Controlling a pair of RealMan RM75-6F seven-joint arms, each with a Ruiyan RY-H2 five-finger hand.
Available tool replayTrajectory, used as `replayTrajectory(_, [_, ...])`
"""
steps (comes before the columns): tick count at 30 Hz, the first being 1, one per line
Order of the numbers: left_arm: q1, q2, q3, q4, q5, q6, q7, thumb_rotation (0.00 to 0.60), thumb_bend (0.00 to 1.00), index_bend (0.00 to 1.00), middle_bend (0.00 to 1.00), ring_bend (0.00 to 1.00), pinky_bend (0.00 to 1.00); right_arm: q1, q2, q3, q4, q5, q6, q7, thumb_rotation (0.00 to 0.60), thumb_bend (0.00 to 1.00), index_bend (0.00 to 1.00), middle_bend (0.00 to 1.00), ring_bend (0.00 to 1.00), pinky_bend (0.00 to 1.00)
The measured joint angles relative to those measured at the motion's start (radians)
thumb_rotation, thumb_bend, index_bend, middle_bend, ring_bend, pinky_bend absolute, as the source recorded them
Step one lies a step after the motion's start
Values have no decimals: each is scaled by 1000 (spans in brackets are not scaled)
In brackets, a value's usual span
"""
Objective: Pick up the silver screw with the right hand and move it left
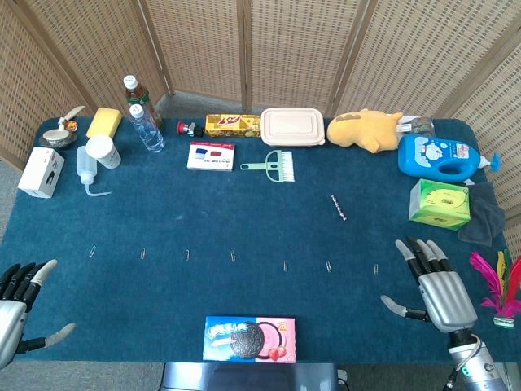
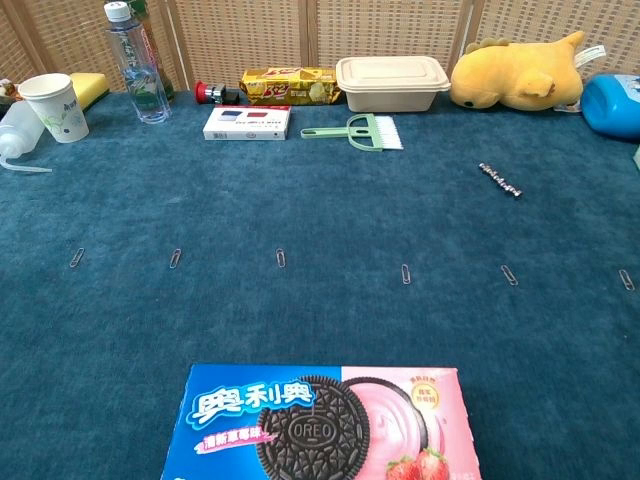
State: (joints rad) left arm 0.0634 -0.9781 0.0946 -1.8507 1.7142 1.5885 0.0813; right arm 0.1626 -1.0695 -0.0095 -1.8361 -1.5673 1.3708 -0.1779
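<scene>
The silver screw (image 1: 339,208) lies on the blue tablecloth right of centre, and the chest view shows the screw (image 2: 499,180) at its right side. My right hand (image 1: 435,287) hovers open near the table's front right corner, well in front of and to the right of the screw. Hovering at the front left corner, my left hand (image 1: 18,303) is open and holds nothing. Neither hand appears in the chest view.
A row of paper clips (image 1: 232,256) crosses the cloth between my hands and the screw. An Oreo box (image 1: 249,338) sits at the front edge. A green box (image 1: 440,204), blue detergent bottle (image 1: 440,157), yellow plush (image 1: 365,129), brush (image 1: 273,164) and lunch box (image 1: 292,126) stand behind.
</scene>
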Motion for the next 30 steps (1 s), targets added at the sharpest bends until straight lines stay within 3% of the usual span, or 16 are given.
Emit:
replayTrajectory(5, [-9,10,-4,-12,3,-5,-1,422,204,45,116,85,29,40,24,12,-28,-22,-40,45,84,246,0,0,0,104])
replayTrajectory(14, [-32,10,-9,-39,-5,-47,22,421,204,45,116,85,29,174,36,87,-64,26,-189,22,85,246,0,0,0,80])
replayTrajectory(21, [-56,4,-18,-55,-29,-91,45,426,204,50,116,85,29,307,4,150,-60,217,-385,-126,87,247,0,0,0,77])
replayTrajectory(30, [-98,-17,-35,-76,-63,-157,79,430,204,50,116,85,29,498,-74,158,39,553,-583,-373,89,247,34,0,0,77])
